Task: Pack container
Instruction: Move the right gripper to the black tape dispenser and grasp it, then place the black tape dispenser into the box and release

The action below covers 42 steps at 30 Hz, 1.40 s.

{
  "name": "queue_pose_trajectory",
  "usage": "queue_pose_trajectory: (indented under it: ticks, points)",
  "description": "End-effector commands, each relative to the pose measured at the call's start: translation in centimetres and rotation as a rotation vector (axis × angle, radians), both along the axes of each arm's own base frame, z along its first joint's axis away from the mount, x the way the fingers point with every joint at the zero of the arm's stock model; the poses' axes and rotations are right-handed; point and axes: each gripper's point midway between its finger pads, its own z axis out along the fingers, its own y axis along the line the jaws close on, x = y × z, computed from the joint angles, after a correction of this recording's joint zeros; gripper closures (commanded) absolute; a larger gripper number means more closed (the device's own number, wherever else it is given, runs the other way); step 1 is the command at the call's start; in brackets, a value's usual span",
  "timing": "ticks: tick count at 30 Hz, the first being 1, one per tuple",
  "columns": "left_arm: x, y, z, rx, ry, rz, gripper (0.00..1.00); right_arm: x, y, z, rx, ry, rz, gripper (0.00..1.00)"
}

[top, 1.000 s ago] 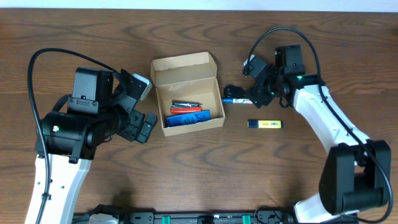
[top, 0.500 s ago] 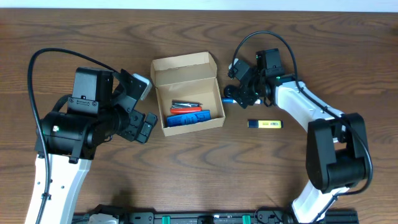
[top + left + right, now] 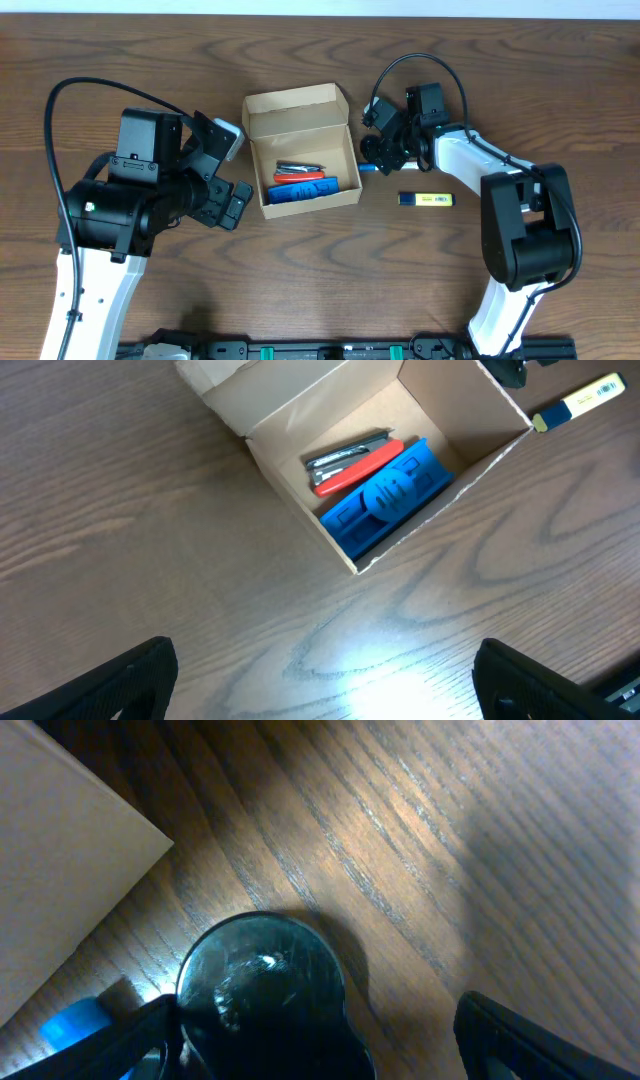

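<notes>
The container [image 3: 300, 150], a tan cardboard box with its flap lid folded back, stands open in the middle and holds a blue piece [image 3: 392, 495], a red pen [image 3: 358, 465] and a silver-black pen. My right gripper [image 3: 383, 157] is low over the table just right of the box. Its jaws are open around a black round-headed item [image 3: 262, 985] with a separate blue marker beside it; the left finger [image 3: 140, 1035] touches the black item and the right finger [image 3: 545, 1040] stands well apart. My left gripper [image 3: 237, 202] hangs open left of the box, with nothing between its fingers.
A yellow marker [image 3: 426, 199] lies on the wood to the right of the box, below the right gripper, and it also shows at the top right of the left wrist view [image 3: 580, 400]. The box wall [image 3: 60, 870] is close on the right gripper's left.
The right gripper has moved left toward the box and come down around the black item. The left arm and the box have not moved.
</notes>
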Motion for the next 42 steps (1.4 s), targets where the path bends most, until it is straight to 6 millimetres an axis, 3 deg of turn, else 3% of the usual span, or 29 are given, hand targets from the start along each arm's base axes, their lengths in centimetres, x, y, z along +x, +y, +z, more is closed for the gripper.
queue_pose_trajectory:
  ticks: [1,3,8,18,23,27,34,42]
  points:
    - [0.1,0.0,0.4,-0.001,-0.009,-0.01,0.05,-0.6,0.7,-1.1,0.019,0.036,0.006,0.14]
    - [0.1,0.0,0.4,-0.001,-0.009,-0.01,0.05,-0.7,0.7,-1.2,0.019,0.038,0.006,0.18]
    - [0.1,0.0,0.4,-0.001,-0.009,-0.01,0.05,-0.6,0.7,-1.2,0.026,0.041,-0.009,0.4]
    - [0.1,0.0,0.4,-0.001,-0.009,-0.01,0.05,-0.4,0.7,-1.0,0.055,0.068,-0.073,0.52]
    - [0.1,0.0,0.4,-0.001,-0.009,-0.01,0.05,0.4,0.9,0.3,0.081,0.049,-0.107,0.55]
    - [0.1,0.0,0.4,-0.001,-0.009,-0.01,0.05,1.6,1.1,3.0,0.105,0.002,-0.123,0.55]
    - [0.1,0.0,0.4,-0.001,-0.009,-0.01,0.05,2.8,1.2,10.3,0.13,-0.108,-0.123,0.58]
    - [0.1,0.0,0.4,-0.001,-0.009,-0.01,0.05,1.1,2.4,19.5,0.194,-0.257,-0.086,0.59]
